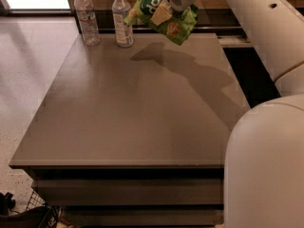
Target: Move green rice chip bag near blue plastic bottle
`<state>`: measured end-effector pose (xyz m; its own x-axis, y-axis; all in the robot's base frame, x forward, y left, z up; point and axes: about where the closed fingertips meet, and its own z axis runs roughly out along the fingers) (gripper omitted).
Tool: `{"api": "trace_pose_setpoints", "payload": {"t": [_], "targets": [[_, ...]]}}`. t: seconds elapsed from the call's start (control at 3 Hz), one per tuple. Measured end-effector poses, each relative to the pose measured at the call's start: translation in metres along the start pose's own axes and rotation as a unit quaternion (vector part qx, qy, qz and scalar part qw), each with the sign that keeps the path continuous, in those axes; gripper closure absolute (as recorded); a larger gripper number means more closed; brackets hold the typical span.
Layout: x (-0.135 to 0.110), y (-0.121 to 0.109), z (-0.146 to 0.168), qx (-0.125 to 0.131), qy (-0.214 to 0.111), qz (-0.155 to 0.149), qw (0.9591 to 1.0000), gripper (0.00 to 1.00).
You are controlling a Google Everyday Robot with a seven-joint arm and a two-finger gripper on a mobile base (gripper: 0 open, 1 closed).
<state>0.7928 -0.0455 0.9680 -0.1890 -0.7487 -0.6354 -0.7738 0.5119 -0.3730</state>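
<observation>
My gripper (165, 9) is letting go of the green rice chip bag (176, 26), a crinkly light-green pouch with a dark green oval and white lettering. The bag is in the air above the table's far edge. The bag's shadow falls on the tabletop below it. The blue plastic bottle (122, 19), clear with a white cap and a pale label, stands upright at the far edge, just left of the bag. The bag's left corner hangs close to the bottle's shoulder.
A second clear bottle (87, 17) with a ribbed body stands further left at the far edge. The grey table (133, 113) stretches toward me. My white arm and base (266, 141) fill the right side. A dark gap lies right of the table.
</observation>
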Motion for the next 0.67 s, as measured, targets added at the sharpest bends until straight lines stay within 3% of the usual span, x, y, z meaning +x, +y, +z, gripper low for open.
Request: {"api": "trace_pose_setpoints", "payload": {"t": [0.33,0.67], "targets": [[0.0003,0.0014,0.0028,-0.002,0.001,0.0,1.0,0.0],[0.0003,0.0014,0.0028,-0.002,0.001,0.0,1.0,0.0]]}}
